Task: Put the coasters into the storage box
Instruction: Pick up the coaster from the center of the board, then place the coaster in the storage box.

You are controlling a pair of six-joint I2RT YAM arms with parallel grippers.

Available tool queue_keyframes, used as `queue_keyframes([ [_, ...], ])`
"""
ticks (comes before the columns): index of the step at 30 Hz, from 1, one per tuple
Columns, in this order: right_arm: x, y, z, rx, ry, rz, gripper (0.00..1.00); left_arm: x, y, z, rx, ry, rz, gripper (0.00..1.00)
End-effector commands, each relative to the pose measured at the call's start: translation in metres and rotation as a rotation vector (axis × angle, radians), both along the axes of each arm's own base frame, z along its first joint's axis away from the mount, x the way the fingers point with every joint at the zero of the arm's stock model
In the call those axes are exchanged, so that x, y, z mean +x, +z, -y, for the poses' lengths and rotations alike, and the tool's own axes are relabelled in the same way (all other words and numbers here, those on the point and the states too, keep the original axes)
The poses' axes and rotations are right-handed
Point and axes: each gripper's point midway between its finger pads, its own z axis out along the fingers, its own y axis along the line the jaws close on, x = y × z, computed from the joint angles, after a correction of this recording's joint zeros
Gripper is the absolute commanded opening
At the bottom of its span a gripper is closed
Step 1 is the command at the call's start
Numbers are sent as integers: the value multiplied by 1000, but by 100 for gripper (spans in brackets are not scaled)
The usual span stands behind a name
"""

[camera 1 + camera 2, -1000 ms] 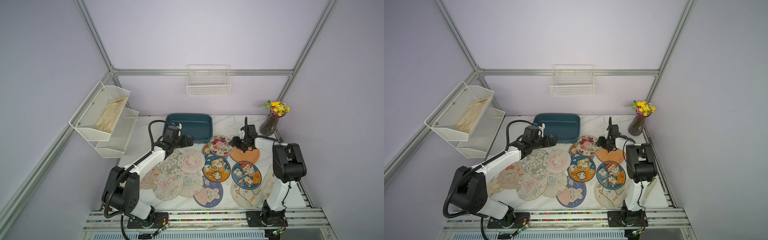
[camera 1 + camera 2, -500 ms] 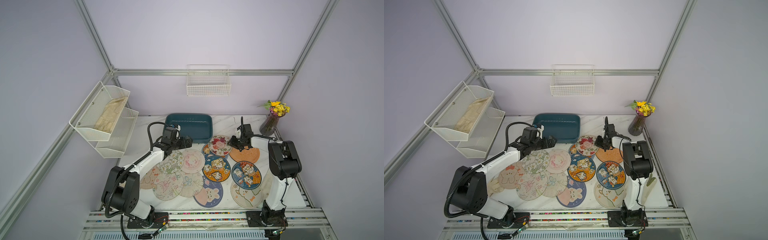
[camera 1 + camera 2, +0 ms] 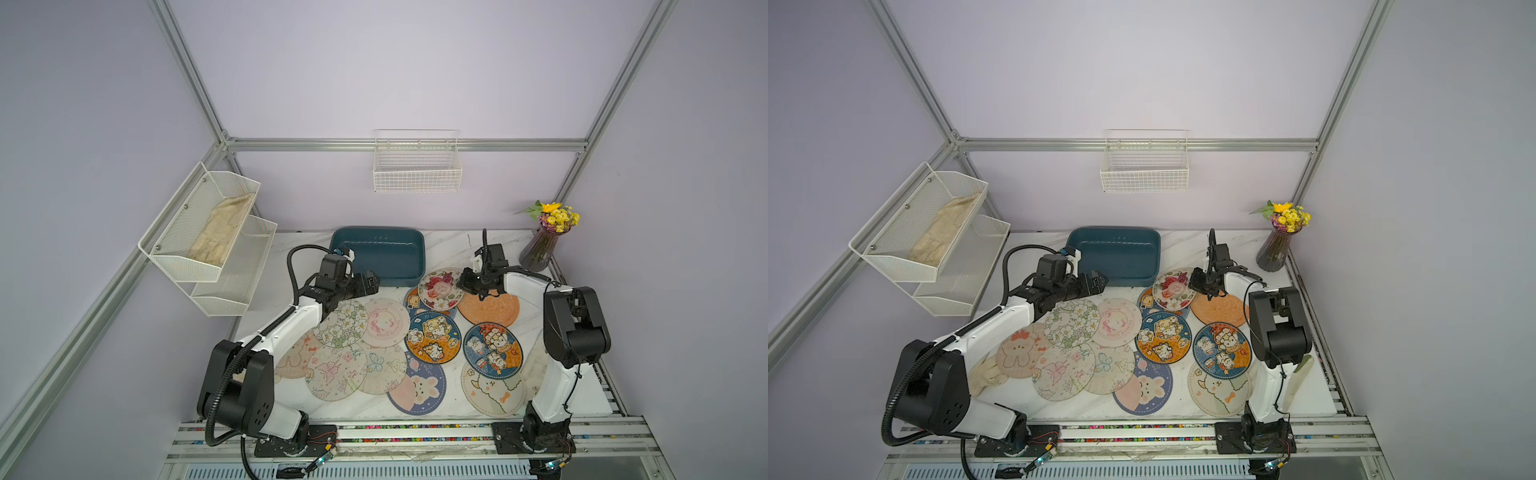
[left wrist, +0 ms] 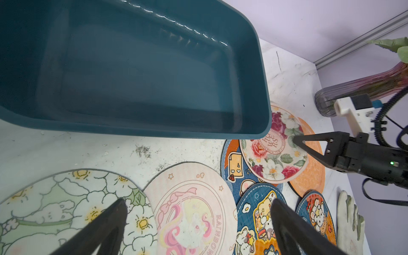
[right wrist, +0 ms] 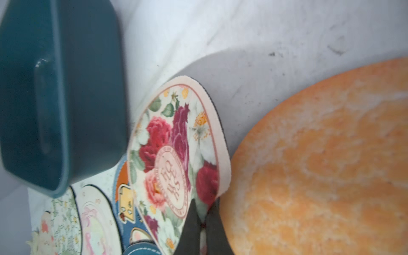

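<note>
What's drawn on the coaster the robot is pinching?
The floral coaster has red and pink roses, white flowers; clearest in right wrist view.

right gripper tips at the rose coaster edge, orange coaster just beside | left gripper right by the storage box front rim | other coasters overlapping all over the table tbh | vase of yellow flowers in the back corner

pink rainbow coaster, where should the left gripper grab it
Pinch the thin rim of the pink rainbow coaster on the side facing the storage box, from above: it lies flat, and that edge rests on bare table, clear of overlaps. The left gripper is open.
</note>
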Motion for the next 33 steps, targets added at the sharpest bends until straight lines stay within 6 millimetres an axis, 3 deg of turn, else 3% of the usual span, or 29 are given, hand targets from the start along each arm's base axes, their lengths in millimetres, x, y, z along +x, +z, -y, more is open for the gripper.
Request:
queue_keyframes([
  [1, 3, 55, -10, 71, 2, 74, 0, -7, -2, -13, -4, 27, -6, 100],
  [10, 16, 136, -50, 212, 56, 194, 0, -6, -5, -31, -7, 49, -27, 100],
  [16, 32, 166, -93, 280, 86, 246, 0, -7, -7, -36, -22, 28, -46, 100],
  [23, 51, 167, -173, 354, 169, 258, 0, -8, -8, -42, -31, 9, -58, 100],
  [29, 64, 136, -245, 387, 247, 229, 0, -11, -12, -43, -31, -13, -61, 100],
  [33, 71, 123, -280, 414, 285, 222, 0, -14, -14, -43, -35, -20, -67, 100],
])
